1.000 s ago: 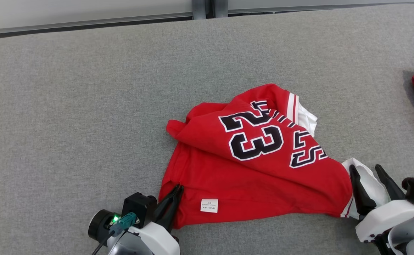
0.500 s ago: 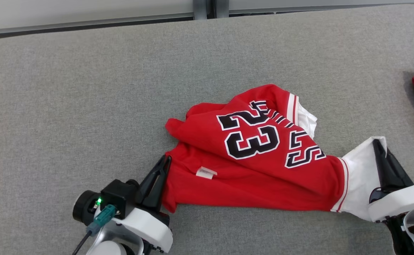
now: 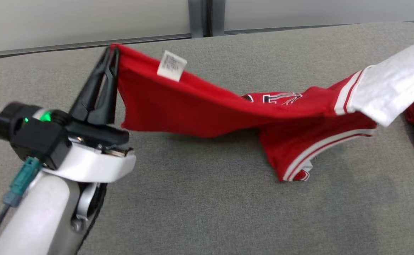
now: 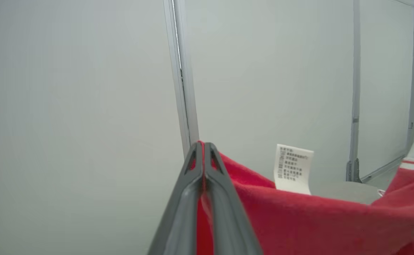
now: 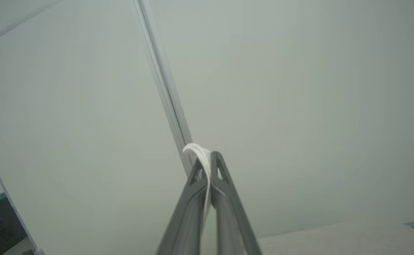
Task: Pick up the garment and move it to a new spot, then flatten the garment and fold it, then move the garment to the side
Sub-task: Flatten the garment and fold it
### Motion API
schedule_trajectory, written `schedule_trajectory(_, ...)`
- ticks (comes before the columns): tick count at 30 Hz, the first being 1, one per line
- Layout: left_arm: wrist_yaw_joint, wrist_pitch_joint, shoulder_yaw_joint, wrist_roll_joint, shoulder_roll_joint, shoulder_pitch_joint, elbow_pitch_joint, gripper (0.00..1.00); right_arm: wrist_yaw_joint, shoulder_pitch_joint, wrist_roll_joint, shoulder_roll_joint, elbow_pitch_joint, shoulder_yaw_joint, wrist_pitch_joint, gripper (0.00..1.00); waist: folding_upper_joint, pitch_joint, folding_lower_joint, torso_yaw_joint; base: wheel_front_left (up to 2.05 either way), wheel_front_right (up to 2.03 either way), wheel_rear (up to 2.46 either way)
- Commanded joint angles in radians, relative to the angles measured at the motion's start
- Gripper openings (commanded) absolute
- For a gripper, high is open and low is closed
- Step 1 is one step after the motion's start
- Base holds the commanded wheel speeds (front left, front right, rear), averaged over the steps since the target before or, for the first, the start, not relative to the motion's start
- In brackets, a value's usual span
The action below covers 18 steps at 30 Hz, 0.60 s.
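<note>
Your left claw (image 3: 112,53) was clamped tight on a red corner of the garment (image 3: 200,106), upper left of the head frame, with the care label (image 3: 171,64) just beside it. Your right claw (image 5: 210,156) was pinched shut on white fabric, likely its sleeve. The cloth hung stretched between them, its lower folds apparently resting on the bench (image 3: 207,219). Step judged: carrying to a new spot. The next move called for both claws travelling together under even tension, then lowering the garment flat.

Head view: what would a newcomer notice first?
The red jersey, strung across above the grey table, its middle sagging down. The left gripper pinches its red corner at upper left, beside a white tag. In the right wrist view, the right gripper pinches its white end.
</note>
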Motion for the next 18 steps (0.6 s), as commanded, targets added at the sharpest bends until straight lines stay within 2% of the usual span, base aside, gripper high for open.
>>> schedule_trajectory(1,0.002,0.000,0.016,0.012,0.011,-0.054,-0.023,0.00,0.000,-0.049,-0.005,-0.013,-0.023,-0.007,0.014,0.00,0.0000,-0.009,0.0000,0.006,0.00,0.00,0.00)
schedule_trajectory(9,-0.014,0.042,0.085,0.032,0.049,-0.325,-0.112,0.00,0.000,-0.295,-0.001,-0.062,-0.110,-0.013,0.080,0.00,0.0000,-0.031,0.0000,0.014,0.00,0.00,0.00)
schedule_trajectory(18,-0.028,0.073,0.103,0.011,0.053,-0.445,-0.090,0.00,0.000,-0.417,0.006,-0.069,-0.075,-0.006,0.137,0.00,0.0000,0.001,0.0000,0.002,0.00,0.00,0.00)
